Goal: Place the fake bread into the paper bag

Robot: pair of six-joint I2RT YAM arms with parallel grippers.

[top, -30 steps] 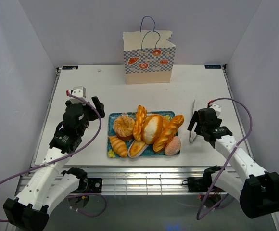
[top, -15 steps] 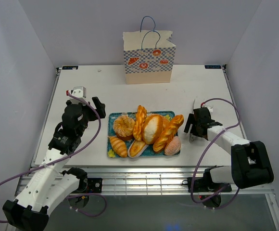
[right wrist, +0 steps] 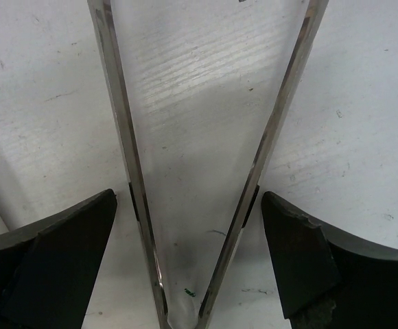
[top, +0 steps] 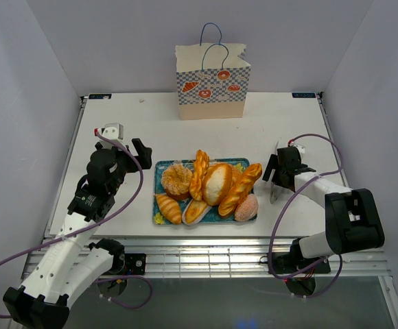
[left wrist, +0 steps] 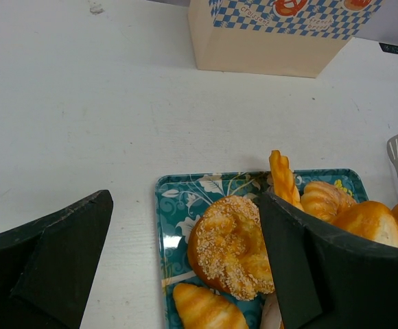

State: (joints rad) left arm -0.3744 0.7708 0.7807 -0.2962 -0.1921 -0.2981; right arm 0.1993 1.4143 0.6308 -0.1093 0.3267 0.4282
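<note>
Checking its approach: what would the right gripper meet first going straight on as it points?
Likely the shiny metal tongs, lying between the open jaws of the right gripper; depth is unclear.

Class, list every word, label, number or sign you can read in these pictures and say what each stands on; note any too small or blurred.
No text is legible.
Tan kraft paper bag, blue-white checkered band: small print beside the bread pictures, too blurred to read.
Small dark sticker at the far right corner of the white table: too small to read.
Second dark sticker at the far left corner: too small to read.
</note>
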